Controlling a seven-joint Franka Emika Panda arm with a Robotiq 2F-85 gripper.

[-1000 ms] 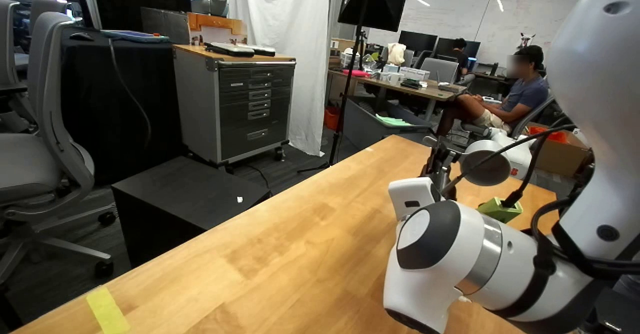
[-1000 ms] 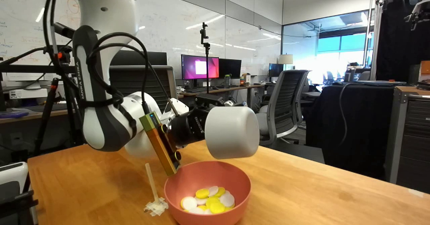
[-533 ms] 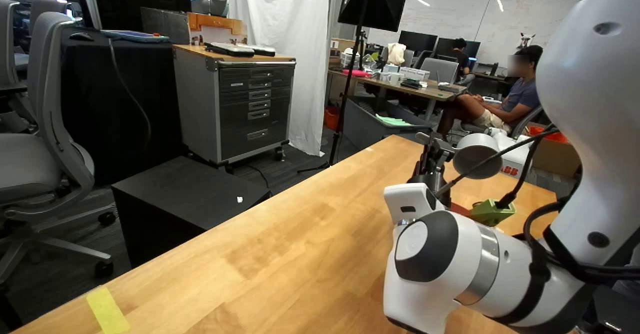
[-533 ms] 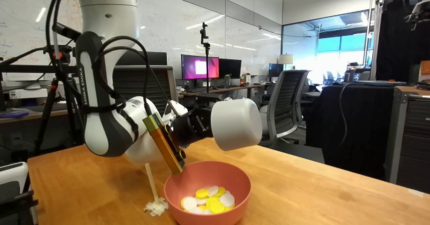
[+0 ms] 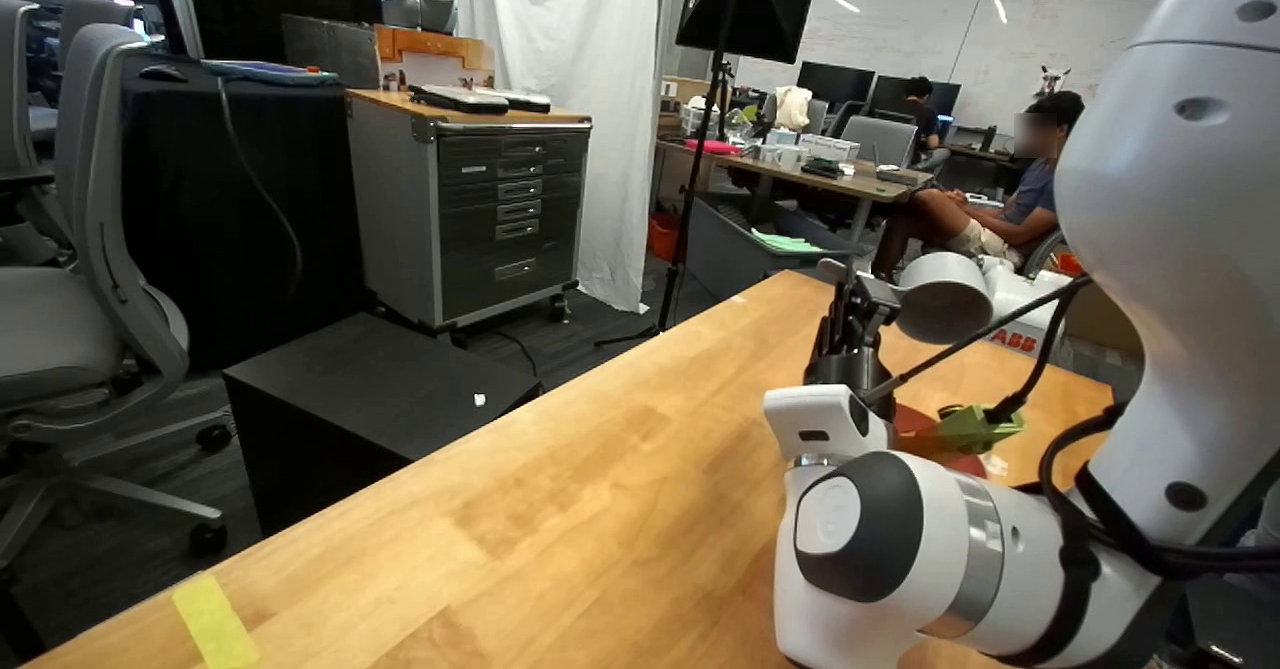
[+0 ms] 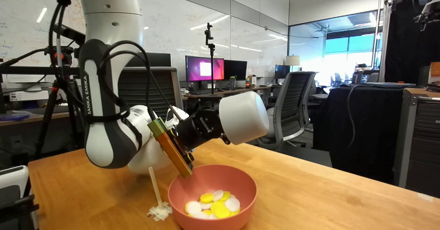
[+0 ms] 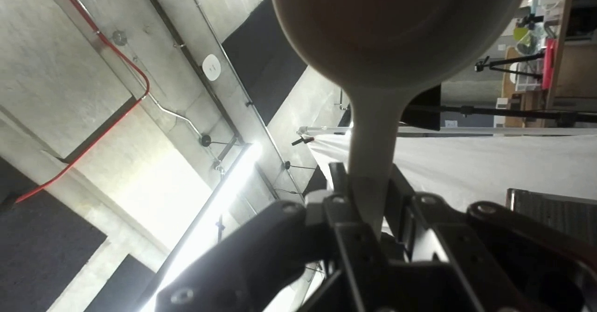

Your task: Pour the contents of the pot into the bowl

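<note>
Pot, round, pale grey and smooth like plastic, hung tipped on its side just right of the frame's middle in an exterior view, base turned right and slightly up. Below, at lower centre, the wide, salmon-red, plastic-looking bowl stood on the pale wooden tabletop with thin, round, yellow and white discs heaped inside. Pouring looked nearly or wholly done; doing it well probably meant holding the mouth over the bowl until any last piece slid out, then rolling the pot upright slowly. The gold-and-orange, bar-shaped camera housing overlapped the bowl's upper-left rim in the frame; touching or apart could not be told, so a little lift seemed wise.

In the wrist view the pot filled the top, its dark mouth turned to the viewer, no discs in the part shown. The black, metal-looking pincer was clenched on the pot's straight, pale handle at lower centre.

In an exterior view the white, jointed arm ran down the right side, then bent left near the bottom, so the pincer pointed upward, right of centre, with the bowl mostly hidden.
</note>
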